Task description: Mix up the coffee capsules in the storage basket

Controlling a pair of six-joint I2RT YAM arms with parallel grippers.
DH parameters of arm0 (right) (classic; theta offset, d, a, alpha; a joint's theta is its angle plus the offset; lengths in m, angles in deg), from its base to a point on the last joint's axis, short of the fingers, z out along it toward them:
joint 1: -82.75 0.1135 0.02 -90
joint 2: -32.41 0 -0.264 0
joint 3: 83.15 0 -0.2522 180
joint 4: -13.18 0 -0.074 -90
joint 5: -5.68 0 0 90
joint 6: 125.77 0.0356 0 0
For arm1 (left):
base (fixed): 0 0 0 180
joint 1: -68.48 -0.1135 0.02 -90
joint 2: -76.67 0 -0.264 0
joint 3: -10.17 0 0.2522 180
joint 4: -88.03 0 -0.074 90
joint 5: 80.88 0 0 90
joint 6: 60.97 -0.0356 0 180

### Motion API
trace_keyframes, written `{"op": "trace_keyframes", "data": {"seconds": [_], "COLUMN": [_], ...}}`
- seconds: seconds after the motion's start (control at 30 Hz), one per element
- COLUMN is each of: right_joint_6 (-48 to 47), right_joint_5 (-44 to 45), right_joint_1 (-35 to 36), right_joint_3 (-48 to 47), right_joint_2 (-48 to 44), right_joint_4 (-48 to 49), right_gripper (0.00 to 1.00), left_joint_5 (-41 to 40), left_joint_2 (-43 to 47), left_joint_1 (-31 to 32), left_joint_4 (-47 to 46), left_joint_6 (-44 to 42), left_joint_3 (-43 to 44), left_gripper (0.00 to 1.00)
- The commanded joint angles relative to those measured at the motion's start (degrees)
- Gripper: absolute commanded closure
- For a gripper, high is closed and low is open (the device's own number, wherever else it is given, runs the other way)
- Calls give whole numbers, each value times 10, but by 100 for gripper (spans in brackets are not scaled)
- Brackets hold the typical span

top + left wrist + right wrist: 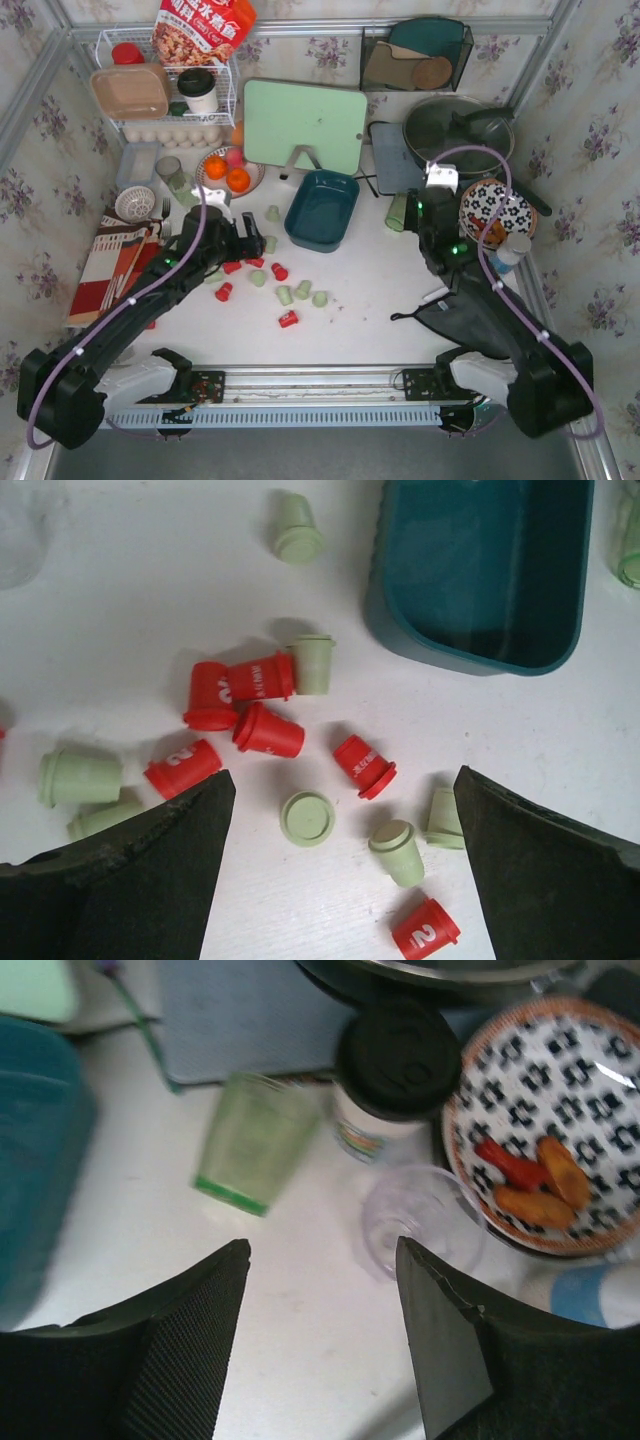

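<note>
Left gripper hangs wide open and empty over the scattered red and green capsules on the table, with the basket at 1 o'clock, so the left arm is nearer; the right gripper is spread, empty and well apart.

Kitchen counter corner: floral wallpaper, lidded pan, cutting board, wire rack, oranges.

Left arm: reaches forward, angled inward.
Left gripper: jaws wide apart, tilted well off straight down.
Right gripper: jaws parted, tilted well off straight down.
</note>
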Motion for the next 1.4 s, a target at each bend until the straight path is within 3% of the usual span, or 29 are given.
{"op": "trace_keyframes", "data": {"seconds": [0.0, 0.07, 0.17, 0.27, 0.37, 0.57, 0.7, 0.83, 0.93, 1.03, 1.23, 1.37], "right_joint_6": [-27, -32, -27, -13, -7, -4, -4, -3, -2, -1, 0, 0], "right_joint_5": [-25, -83, -126, -148, -163, -164, -167, -172, -173, -174, -169, -164], "right_joint_1": [32, 32, 32, 33, 33, 33, 33, 32, 33, 33, 33, 33], "right_joint_3": [106, 174, 230, 257, 253, 245, 244, 242, 242, 241, 243, 243], "right_joint_2": [-89, -125, -149, -159, -167, -201, -217, -224, -227, -230, -239, -244], "right_joint_4": [195, 290, 354, 385, 378, 347, 342, 337, 335, 331, 327, 324], "right_gripper": [33, 33, 32, 32, 32, 32, 32, 32, 33, 33, 33, 33], "left_joint_5": [-7, -6, 10, 28, 28, -42, -39, -42, -44, -52, -66, -124], "left_joint_2": [-52, -88, -156, -257, -348, -501, -555, -591, -603, -612, -612, -604], "left_joint_1": [25, 32, 42, 43, 43, 43, 43, 43, 44, 46, 71, 100], "left_joint_4": [-24, -23, -6, 39, 95, 146, 151, 160, 165, 165, 170, 198], "left_joint_6": [-48, -62, -98, -128, -152, -168, -181, -177, -162, -141, -88, -37], "left_joint_3": [31, 62, 126, 220, 320, 455, 518, 549, 556, 552, 538, 533], "left_gripper": [7, 7, 12, 29, 40, 40, 40, 43, 52, 53, 75, 88]}}
